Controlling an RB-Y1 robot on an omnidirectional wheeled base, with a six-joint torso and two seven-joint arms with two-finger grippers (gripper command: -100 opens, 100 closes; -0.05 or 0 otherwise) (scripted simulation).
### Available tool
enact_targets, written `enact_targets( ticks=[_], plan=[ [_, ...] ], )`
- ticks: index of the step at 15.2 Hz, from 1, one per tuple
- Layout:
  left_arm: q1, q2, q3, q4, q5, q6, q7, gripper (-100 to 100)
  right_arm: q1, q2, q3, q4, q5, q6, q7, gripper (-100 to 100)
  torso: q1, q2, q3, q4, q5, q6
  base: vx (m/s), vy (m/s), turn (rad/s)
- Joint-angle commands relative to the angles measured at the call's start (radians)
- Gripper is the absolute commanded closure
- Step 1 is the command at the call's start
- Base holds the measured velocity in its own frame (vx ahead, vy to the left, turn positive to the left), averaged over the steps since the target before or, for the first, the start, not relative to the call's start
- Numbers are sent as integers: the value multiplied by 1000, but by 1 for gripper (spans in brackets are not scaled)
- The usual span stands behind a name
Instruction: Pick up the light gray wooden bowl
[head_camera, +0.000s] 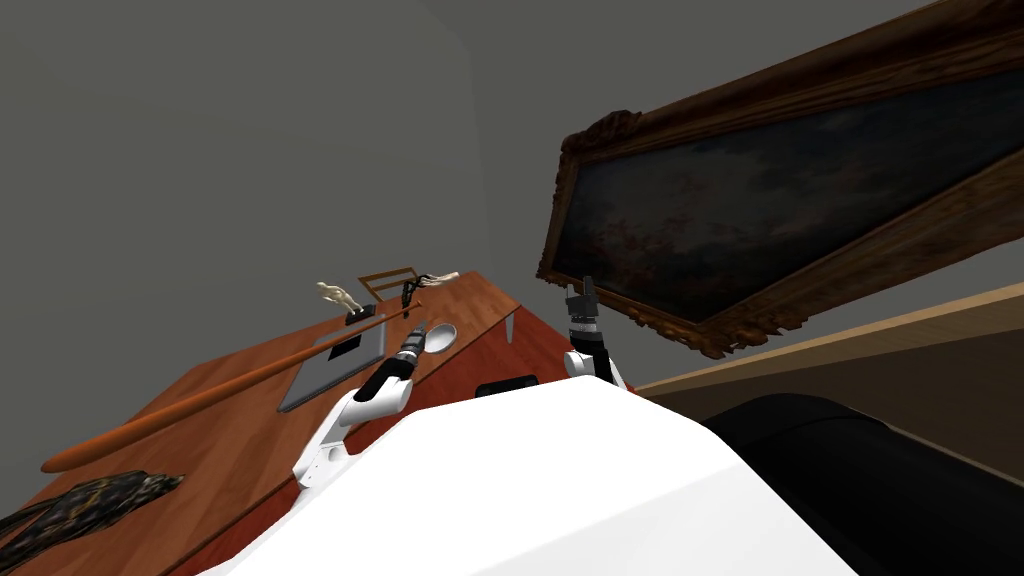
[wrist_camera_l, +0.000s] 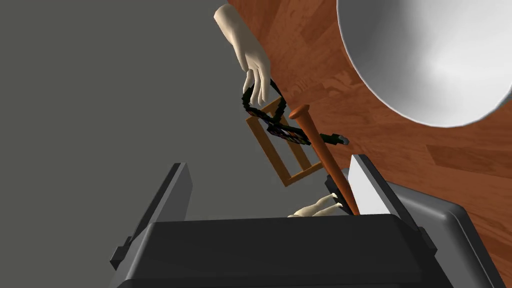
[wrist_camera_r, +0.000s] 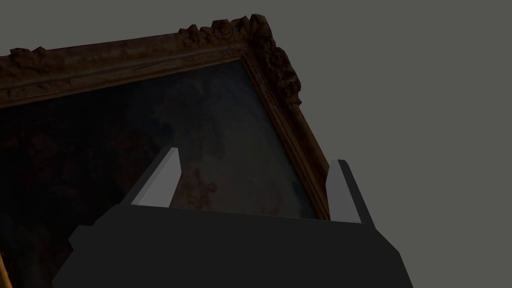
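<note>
The light grey bowl (head_camera: 440, 338) sits open side up on the reddish-brown wooden worktop (head_camera: 230, 450), close to its near edge, and it reads as untouched. The left arm (head_camera: 370, 395) has reached over that edge, and its jaws hover just beside the bowl, on the bowl's left. In the left wrist view the jaws stand wide apart with nothing between them, and the bowl (wrist_camera_l: 435, 55) lies ahead of them and outside the gap, past the finger (wrist_camera_l: 367, 187) on its side. So the line of the jaws runs past the rim, not over it. Being round, the bowl has no long axis to match. Judging from this, the coming move turns on shifting the jaws to the robot's right until one finger is inside the rim and the other outside. A long orange-brown rod (head_camera: 220, 392) ends close by that same finger, crossing a flat grey slab (head_camera: 315, 385), and could be knocked. The right arm (head_camera: 590, 345) is well apart from the bowl, raised, its jaws also apart and empty.
</note>
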Motion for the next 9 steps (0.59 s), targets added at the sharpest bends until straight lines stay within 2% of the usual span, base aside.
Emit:
enact_targets(
  ticks=[1,9],
  plan=[
    [-10,4,5,12,7,50,-5,-100,0,0,0,0,0,0,0,0,0,0,0,0,0,0,28,6,-43],
    [-24,11,14,37,21,188,-13,-100,0,0,0,0,0,0,0,0,0,0,0,0,0,0,27,5,-37]
  ],
)
